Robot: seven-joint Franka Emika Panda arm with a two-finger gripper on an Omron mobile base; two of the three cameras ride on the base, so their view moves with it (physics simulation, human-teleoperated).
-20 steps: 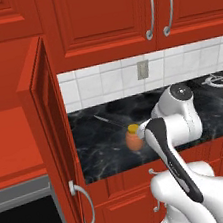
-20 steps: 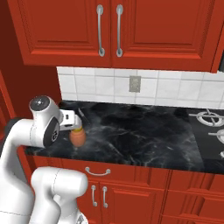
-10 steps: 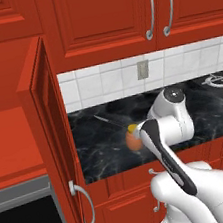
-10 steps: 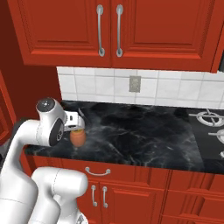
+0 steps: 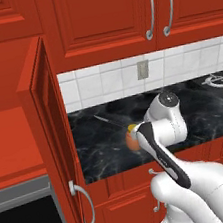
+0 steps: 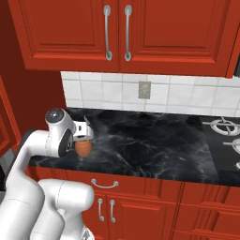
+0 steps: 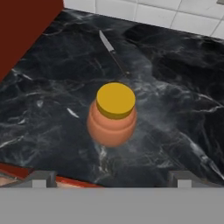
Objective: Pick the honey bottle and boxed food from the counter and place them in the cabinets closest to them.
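One honey bottle (image 7: pixel 112 116) stands upright on the tabletop (image 7: pixel 175 100), near its front edge: orange-brown rounded body, flat yellow cap on top. You see it from above in the hand view, roughly centred between the two finger tips (image 7: pixel 41 178) at the bottom, which stand wide apart with nothing between them. Your hand (image 6: pixel 82 136) is spread open and hangs just above the bottle, not touching it as far as the views show.

In the right base view the bottle (image 6: pixel 84 148) shows just below the hand, at the left end of the black veined tabletop (image 6: pixel 154 145). In the left base view it (image 5: pixel 132 140) peeks out at the left of the arm's wrist; the hand itself is hidden behind the wrist there.

Beyond the bottle, a thin knife (image 7: pixel 113 53) lies flat on the tabletop, well apart from it, pointing toward the white tiled wall (image 6: pixel 178 96) at the far side. The knife (image 5: pixel 110 122) shows in the left base view too.

Overhead, the red cabinets (image 6: pixel 117 33) have both doors closed, curved silver handles side by side. To the left, a tall red cabinet door (image 5: pixel 52 142) stands open, edge toward you. Red drawer fronts (image 6: pixel 140 187) run under the tabletop. A stove burner (image 6: pixel 227 126) sits at the far right.
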